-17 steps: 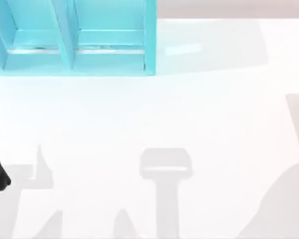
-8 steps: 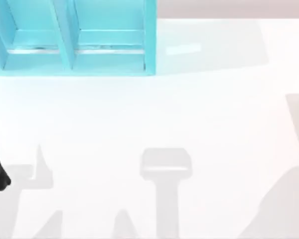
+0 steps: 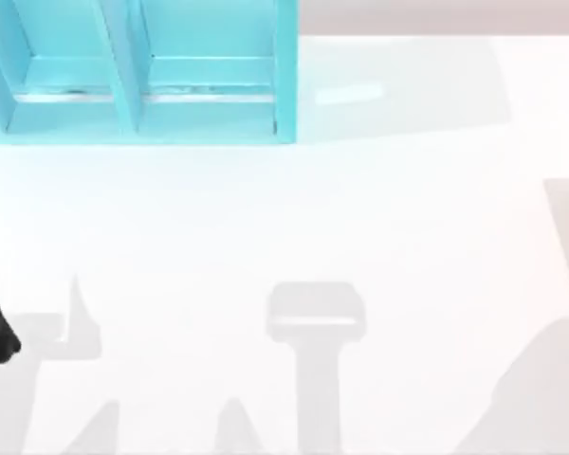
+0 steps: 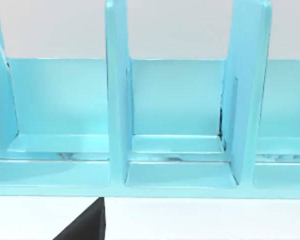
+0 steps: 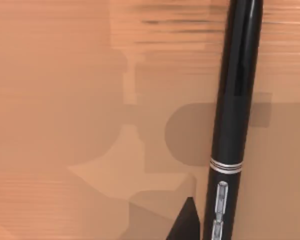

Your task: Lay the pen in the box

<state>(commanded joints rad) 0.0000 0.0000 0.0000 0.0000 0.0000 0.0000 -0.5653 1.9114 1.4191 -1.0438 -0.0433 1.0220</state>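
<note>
Where silver rings band it, pen [image 5: 235, 100], label unreadable

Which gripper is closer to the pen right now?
Right, as far as the views tell. The pen lies on a tan surface directly under the right wrist camera. The left wrist camera faces the blue divided box, with no pen there.
</note>
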